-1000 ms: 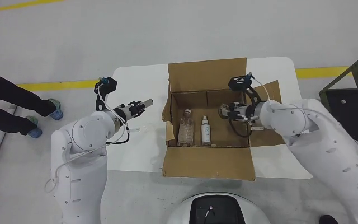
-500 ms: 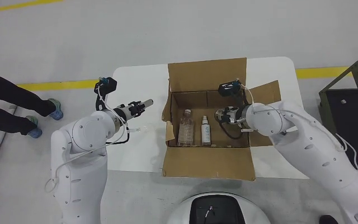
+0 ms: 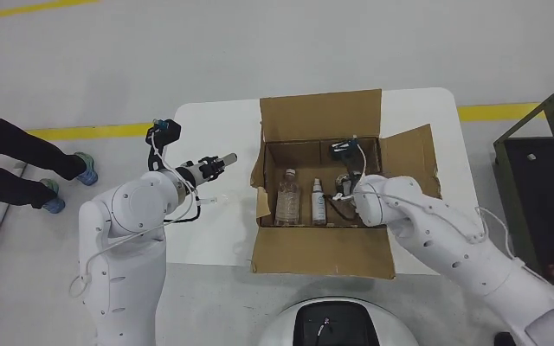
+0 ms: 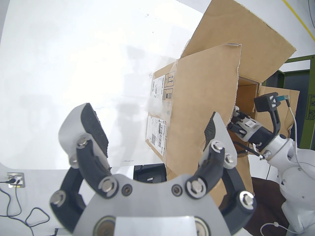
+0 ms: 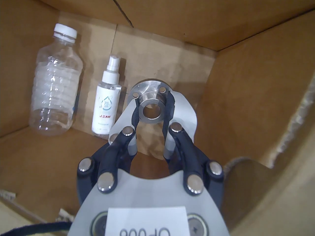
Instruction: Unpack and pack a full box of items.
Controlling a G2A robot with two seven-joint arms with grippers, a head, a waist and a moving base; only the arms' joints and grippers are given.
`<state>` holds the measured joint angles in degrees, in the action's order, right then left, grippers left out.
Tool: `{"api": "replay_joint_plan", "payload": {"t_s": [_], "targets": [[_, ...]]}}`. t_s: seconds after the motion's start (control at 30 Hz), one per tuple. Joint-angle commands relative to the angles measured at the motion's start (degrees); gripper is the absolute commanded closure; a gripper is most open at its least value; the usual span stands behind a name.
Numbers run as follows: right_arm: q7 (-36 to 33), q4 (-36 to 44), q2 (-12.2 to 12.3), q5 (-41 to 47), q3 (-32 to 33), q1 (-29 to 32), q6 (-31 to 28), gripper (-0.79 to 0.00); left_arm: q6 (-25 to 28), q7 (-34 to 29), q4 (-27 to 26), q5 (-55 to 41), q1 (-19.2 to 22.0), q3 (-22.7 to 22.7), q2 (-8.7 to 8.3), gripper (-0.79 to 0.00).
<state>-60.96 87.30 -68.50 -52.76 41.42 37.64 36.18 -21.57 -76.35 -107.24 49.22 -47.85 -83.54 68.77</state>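
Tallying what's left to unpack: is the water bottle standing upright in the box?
No, the water bottle lies flat on its side on the floor of the box, next to the spray bottle.

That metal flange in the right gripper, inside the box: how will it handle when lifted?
Probably heavy for its size: the metal flange looks solid and thick. Possibly slippery, since the right gripper pinches only its smooth round hub. Rigid, so it should not deform.

Cardboard box (image 5: 221,13), plastic bottle (image 5: 55,87), shiny metal flange (image 5: 150,104)
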Motion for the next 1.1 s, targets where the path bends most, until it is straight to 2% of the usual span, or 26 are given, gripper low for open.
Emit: {"api": "replay_joint_plan", "payload": {"t_s": [0.0,0.3,0.33,0.37,0.4,0.47,0.5,0.7,0.83,0.9,0.97,1.07], "targets": [[0.27,-3.20,-1.19,-0.27,-2.21,-1.48,1.49,0.000,0.00,0.00,0.00,0.00,0.00,0.00,0.00,-0.785],[3.82,-14.59,-5.92,6.04,-5.75,-5.16,0.94,-0.009,0.00,0.00,0.00,0.00,0.00,0.00,0.00,-0.785],[4.08,-15.30,-6.26,6.31,-5.91,-5.39,0.86,-0.083,0.00,0.00,0.00,0.00,0.00,0.00,0.00,-0.785],[4.28,-16.06,-6.58,6.57,-6.04,-5.58,0.66,-0.092,0.00,0.00,0.00,0.00,0.00,0.00,0.00,-0.785],[4.46,-16.84,-6.87,6.79,-6.13,-5.81,0.39,-0.135,0.00,0.00,0.00,0.00,0.00,0.00,0.00,-0.785],[4.65,-18.09,-7.42,7.01,-6.32,-6.25,-0.07,-0.265,0.00,0.00,0.00,0.00,0.00,0.00,0.00,-0.785],[4.72,-18.59,-7.66,7.03,-6.39,-6.44,-0.18,-0.299,0.00,0.00,0.00,0.00,0.00,0.00,0.00,-0.785],[4.83,-19.97,-8.50,6.81,-5.86,-6.94,-1.21,-0.314,0.00,0.00,0.00,0.00,0.00,0.00,0.00,-0.785],[4.85,-19.18,-8.50,6.11,-4.76,-6.54,-1.75,-0.379,0.00,0.00,0.00,0.00,0.00,0.00,0.00,-0.785],[5.01,-17.99,-8.33,5.96,-3.73,-6.14,-2.14,-0.382,0.00,0.00,0.00,0.00,0.00,0.00,0.00,-0.785],[5.21,-16.31,-7.96,5.42,-2.52,-5.48,-2.91,-0.376,0.00,0.00,0.00,0.00,0.00,0.00,0.00,-0.785],[5.67,-11.07,-6.97,3.65,0.28,-4.23,-3.88,-0.320,0.00,0.00,0.00,0.00,0.00,0.00,0.00,-0.785]]}}
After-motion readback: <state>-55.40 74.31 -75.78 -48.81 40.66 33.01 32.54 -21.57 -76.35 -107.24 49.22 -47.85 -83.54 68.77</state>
